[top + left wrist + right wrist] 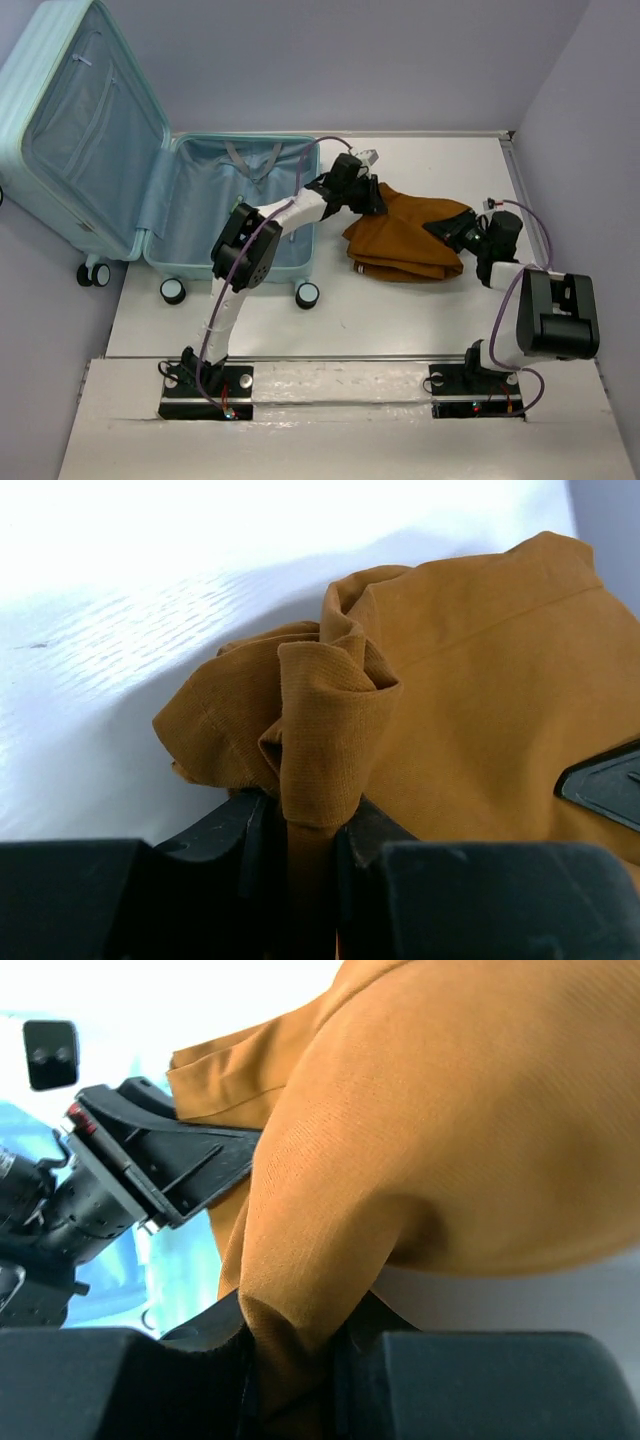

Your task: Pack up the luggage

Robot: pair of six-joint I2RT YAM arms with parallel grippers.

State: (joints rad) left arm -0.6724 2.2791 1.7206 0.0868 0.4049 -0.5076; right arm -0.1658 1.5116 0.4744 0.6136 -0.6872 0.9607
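Big pale aqua suitcase (pixel 100 120), hard-shelled and ribbed with grooves, open at the far left of the white worktop (pixel 400 310). Lid tilted up and back toward the left corner, with light blue lining and a zipped mesh pocket inside. Base flat on the worktop beside it, lined in the same blue, with a grey strap (pixel 250 158) across its far end. Black-and-white wheels (pixel 172 290) along the near edge.

Just right of the base, a crumpled mustard-brown cloth (pixel 410 235) on the worktop. Left tool (pixel 300 830) pinching a bunched fold at the cloth's left edge, near the suitcase wall. Right tool (pixel 295 1330) pinching a fold at the cloth's right side, with fabric held between its fingers.
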